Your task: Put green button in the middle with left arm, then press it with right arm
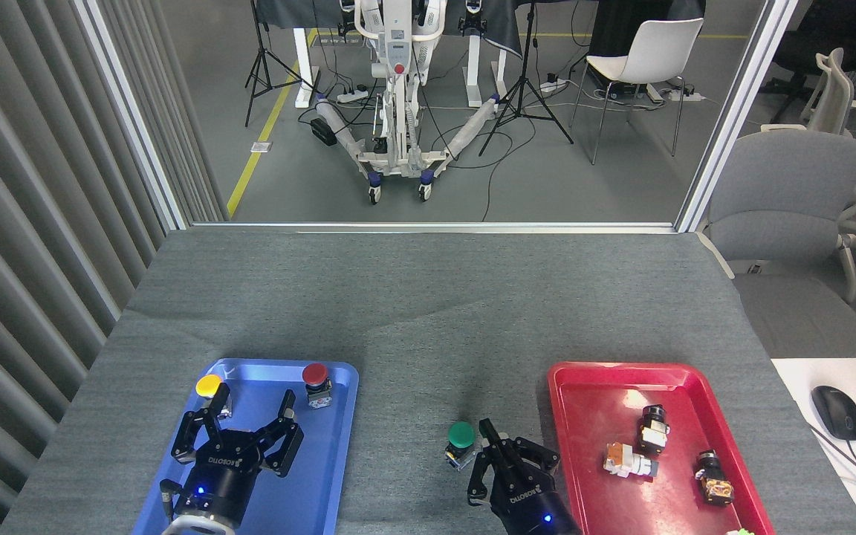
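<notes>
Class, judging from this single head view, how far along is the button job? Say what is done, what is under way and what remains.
Done: the green button stands on the bare grey cloth between the trays, and the left gripper hangs open over the blue tray. Under way: the right gripper, fingers together, sits just beside the cap. Left: the press itself.
</notes>
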You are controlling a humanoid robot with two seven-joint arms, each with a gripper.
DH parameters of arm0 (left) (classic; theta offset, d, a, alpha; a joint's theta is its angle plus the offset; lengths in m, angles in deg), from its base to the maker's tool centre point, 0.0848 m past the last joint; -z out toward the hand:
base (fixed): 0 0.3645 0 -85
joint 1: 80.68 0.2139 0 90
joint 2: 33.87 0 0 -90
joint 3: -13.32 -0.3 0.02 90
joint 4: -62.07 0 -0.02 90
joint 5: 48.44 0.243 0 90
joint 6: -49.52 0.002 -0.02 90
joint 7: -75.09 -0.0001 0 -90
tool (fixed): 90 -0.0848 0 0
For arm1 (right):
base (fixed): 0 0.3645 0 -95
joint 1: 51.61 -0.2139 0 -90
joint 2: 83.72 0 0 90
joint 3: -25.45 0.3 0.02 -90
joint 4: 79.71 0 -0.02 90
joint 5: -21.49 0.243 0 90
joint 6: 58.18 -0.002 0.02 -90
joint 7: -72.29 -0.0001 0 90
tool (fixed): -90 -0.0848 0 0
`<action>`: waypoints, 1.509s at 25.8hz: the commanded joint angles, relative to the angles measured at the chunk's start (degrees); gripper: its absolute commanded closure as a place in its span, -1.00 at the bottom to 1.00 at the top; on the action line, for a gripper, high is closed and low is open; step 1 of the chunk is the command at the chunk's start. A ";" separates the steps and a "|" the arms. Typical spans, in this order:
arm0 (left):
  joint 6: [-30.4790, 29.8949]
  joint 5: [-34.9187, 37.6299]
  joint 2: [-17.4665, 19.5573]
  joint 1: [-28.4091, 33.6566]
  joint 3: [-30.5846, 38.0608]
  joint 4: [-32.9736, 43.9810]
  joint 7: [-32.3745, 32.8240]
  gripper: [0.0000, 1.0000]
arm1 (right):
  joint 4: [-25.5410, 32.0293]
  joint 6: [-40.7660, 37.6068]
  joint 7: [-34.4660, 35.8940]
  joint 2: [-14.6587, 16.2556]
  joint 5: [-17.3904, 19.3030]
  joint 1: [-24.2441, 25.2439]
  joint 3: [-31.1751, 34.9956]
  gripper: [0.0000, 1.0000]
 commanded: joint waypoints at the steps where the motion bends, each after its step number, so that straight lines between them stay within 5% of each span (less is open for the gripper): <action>1: -0.63 0.08 -0.06 -1.75 -0.05 -2.29 -0.01 -0.98 | -3.04 0.07 -0.14 -0.76 -0.18 -2.49 -1.22 1.00; 14: -0.72 0.08 -0.41 -3.07 -0.05 -3.87 -0.01 -0.98 | -8.49 0.34 -1.29 -0.50 -0.44 -4.33 -4.30 1.00; 24: -0.72 0.08 -0.06 -3.25 -0.14 -4.31 -0.01 -0.98 | -3.13 4.47 2.40 -1.03 2.46 -6.79 -3.24 0.95; 26: -0.72 0.08 -0.06 -3.16 -0.14 -4.31 -0.01 -0.98 | -1.64 5.61 2.93 -0.50 4.39 -6.79 -3.16 0.74; 30: -0.72 0.08 -0.06 -3.16 -0.14 -4.49 -0.01 -0.98 | -1.46 7.11 2.84 -0.15 5.19 -6.70 4.31 -0.86; 31: -0.63 0.08 -0.06 -3.07 -0.14 -4.49 -0.01 -0.98 | -1.46 6.75 2.93 -0.06 5.19 -6.53 5.81 -1.00; 39: -0.01 -0.01 -0.15 -2.89 -0.05 -5.28 -0.10 -0.97 | -1.72 5.26 2.93 1.52 5.10 -3.54 12.49 -1.00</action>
